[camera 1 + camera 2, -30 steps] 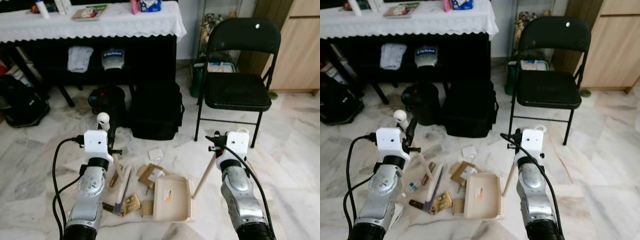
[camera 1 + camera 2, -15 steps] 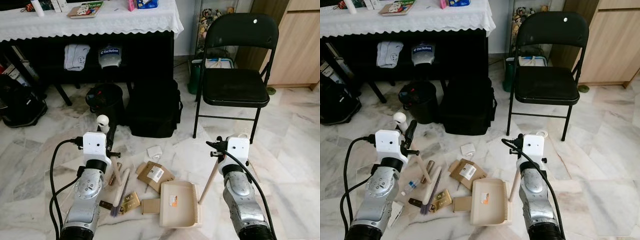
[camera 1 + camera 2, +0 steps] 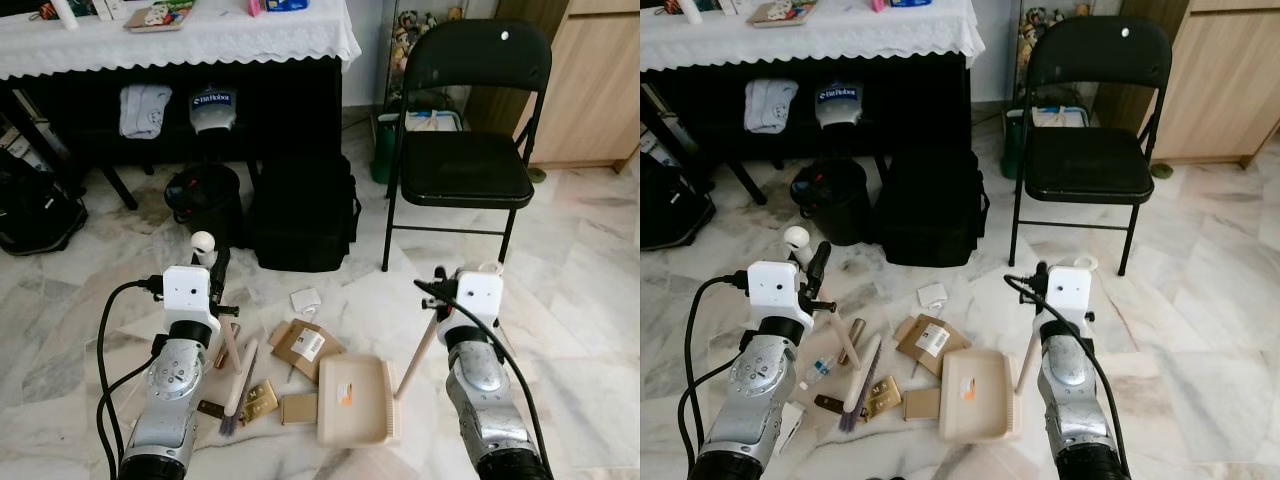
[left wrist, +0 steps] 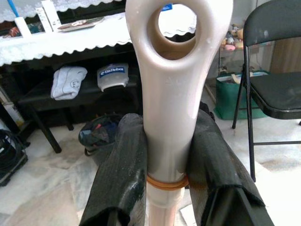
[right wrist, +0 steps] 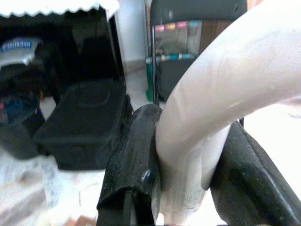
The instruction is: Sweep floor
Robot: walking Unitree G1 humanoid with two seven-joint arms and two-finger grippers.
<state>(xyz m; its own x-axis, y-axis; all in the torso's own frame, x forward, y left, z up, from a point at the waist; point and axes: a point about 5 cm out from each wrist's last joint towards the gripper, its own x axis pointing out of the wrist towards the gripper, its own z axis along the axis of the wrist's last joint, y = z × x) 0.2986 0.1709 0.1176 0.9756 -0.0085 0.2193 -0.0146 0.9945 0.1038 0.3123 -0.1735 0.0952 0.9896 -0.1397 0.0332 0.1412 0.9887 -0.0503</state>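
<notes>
Left end effector (image 4: 167,155) clamped on broom handle (image 4: 174,94), bristles (image 3: 232,415) low beside cardboard scraps (image 3: 300,345) for sweeping. Dustpan (image 3: 355,400) flat on marble floor (image 3: 580,280), mouth toward scraps. Right end effector (image 5: 188,165) gripping dustpan handle (image 3: 415,355), steadying pan.

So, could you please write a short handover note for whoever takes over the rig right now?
Left gripper: shut on the brush handle, with the bristle end down on the floor.
Right gripper: shut on the dustpan handle; the dustpan rests flat on the marble floor.
Litter, cardboard scraps, a white scrap and a small bottle, lies around brush and pan, in front of the black bag.
Done: both tools are in hand.
Left: the litter lies outside the pan; sweep it in.
</notes>
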